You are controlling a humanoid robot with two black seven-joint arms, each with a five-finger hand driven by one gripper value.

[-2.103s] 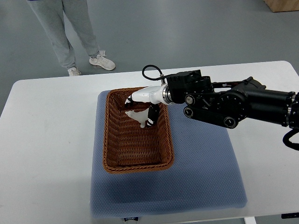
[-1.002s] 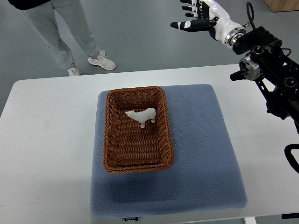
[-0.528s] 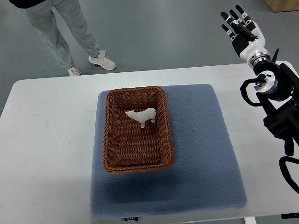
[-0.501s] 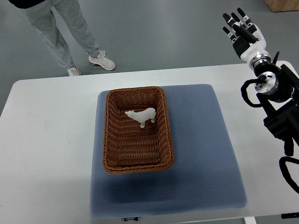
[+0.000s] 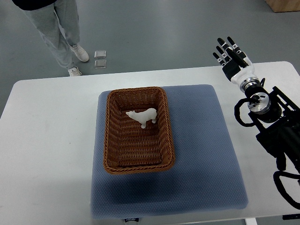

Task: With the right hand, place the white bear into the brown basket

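The white bear (image 5: pixel 142 116) lies on its side inside the brown basket (image 5: pixel 112 154), in the far half near the right wall. The woven basket rests on a blue-grey mat (image 5: pixel 206 154) on the white table (image 5: pixel 47 140). My right hand (image 5: pixel 228 54) is far from the basket, above the table's far right edge, with its black-tipped fingers straight and spread and nothing in them. Its black arm runs down the right edge of the picture. The left arm is out of view.
A person in grey trousers (image 5: pixel 56 28) stands on the floor beyond the table's far left edge, with one white shoe (image 5: pixel 74 71) close to it. Two small clear squares (image 5: pixel 100 58) lie on the floor.
The right hand let go of the bear in the basket, swung up and away to the right, and has now come down lower near the table's far right edge. The person has shifted a foot.
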